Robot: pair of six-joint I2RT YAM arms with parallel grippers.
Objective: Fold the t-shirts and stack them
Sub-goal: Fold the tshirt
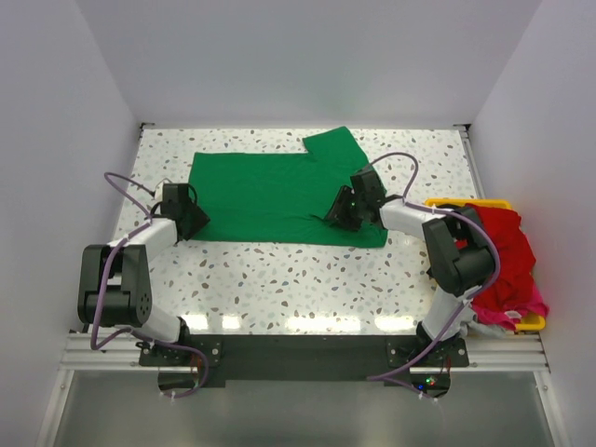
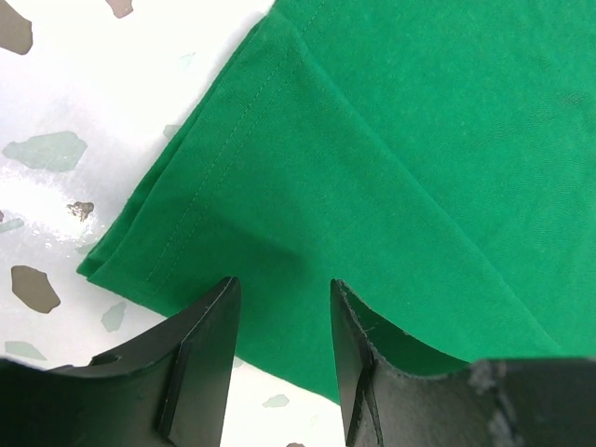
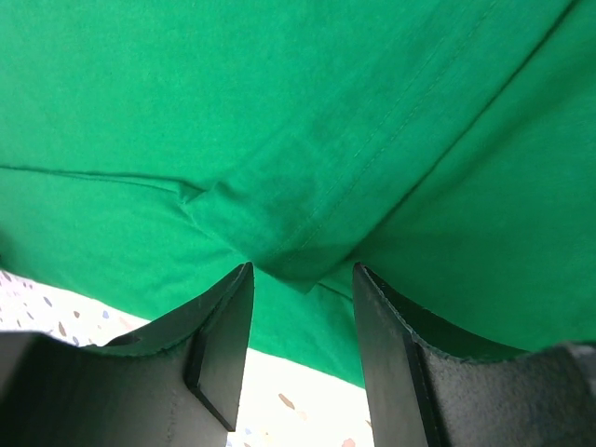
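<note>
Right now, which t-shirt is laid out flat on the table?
The green t-shirt, spread on the table; the red t-shirt and pink t-shirt lie crumpled in the yellow bin.

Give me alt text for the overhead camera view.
A green t-shirt lies spread on a speckled table, the left gripper at its left edge, the right gripper near its right edge. Red shirts fill a yellow bin.
</note>
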